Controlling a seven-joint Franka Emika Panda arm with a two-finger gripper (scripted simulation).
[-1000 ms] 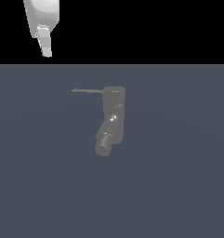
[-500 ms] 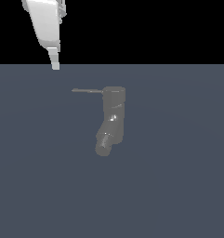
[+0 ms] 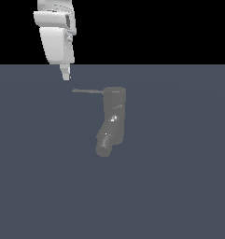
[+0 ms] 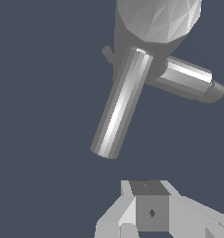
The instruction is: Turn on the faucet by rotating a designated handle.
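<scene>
A: Approaching is the step we are in, by our reading. Our gripper [image 3: 66, 77] hangs just above and a little past the free end of the handle [image 3: 87, 91], near it but not touching.

B: Where do we place the faucet [image 3: 113, 119]?

A: Upright on the grey table [image 3: 179, 186], near the middle of the exterior view. Its handle sticks out sideways from the top cap toward the exterior view's left, and the thick spout [image 3: 103, 144] angles down toward the camera.

B: And the jaws?

A: We cannot tell. In the exterior view only one narrow tip shows below the white hand, and the wrist view shows only a grey block at the gripper [image 4: 150, 209], not the gap.

B: So next?

A: We judge that we must come down beside the rod's outer end, set a finger against its side, then push in an arc around the cap. Contact too near the tip risks slipping off.
</scene>
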